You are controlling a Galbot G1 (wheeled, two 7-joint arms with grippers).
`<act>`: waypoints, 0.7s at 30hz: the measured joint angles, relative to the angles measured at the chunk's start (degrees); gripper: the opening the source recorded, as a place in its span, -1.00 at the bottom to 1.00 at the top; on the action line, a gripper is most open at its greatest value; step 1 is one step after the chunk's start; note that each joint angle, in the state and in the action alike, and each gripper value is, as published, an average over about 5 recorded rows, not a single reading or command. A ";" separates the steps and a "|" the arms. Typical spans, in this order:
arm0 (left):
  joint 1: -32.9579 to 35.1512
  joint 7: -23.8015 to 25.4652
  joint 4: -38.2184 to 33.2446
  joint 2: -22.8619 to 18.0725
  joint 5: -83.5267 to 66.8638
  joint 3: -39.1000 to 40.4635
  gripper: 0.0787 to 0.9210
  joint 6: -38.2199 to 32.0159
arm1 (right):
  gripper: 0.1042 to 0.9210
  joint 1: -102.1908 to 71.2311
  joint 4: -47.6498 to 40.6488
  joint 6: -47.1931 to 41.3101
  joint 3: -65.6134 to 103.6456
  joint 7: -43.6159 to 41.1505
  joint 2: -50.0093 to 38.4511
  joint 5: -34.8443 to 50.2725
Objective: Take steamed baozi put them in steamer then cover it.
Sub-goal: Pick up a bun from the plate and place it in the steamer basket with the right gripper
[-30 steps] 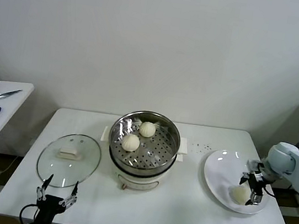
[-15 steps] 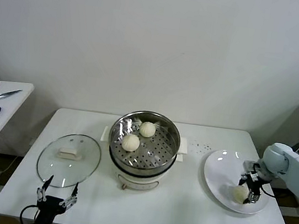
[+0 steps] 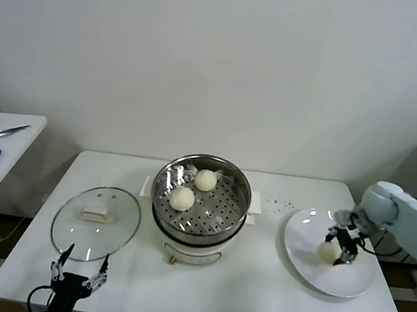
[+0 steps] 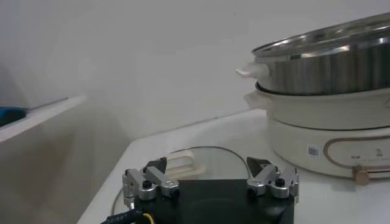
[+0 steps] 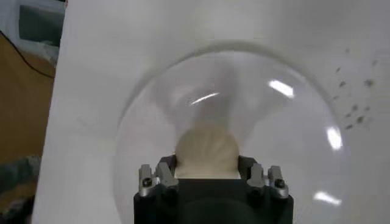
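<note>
Right claw (image 3: 339, 247) pinched a bun (image 3: 329, 251) over your plate (image 3: 300, 250), ready for carrying to the steamer (image 3: 201, 194); left claw (image 3: 82, 271) sat spread near the lid (image 3: 96, 222), desk's front edge.

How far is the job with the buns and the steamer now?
Done: two baozi lie in the steamer. In hand: the right gripper is shut on a third bun over the plate. Left: placing it, then putting on the lid near the left gripper.

steamer (image 4: 329, 58) cut off by frame edge
</note>
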 measured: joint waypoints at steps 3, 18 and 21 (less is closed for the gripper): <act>0.04 0.01 -0.16 0.04 0.00 0.09 0.77 0.04 | 0.36 6.98 0.56 3.95 -4.65 0.05 2.66 0.71; 0.06 -0.06 -0.07 -0.08 -0.39 0.21 0.77 0.15 | 0.36 26.44 5.42 20.71 -12.84 0.57 21.39 1.26; 0.07 -0.09 -0.37 -0.37 -0.56 0.10 0.77 0.26 | 0.36 26.62 5.80 22.54 -12.40 0.62 25.49 0.43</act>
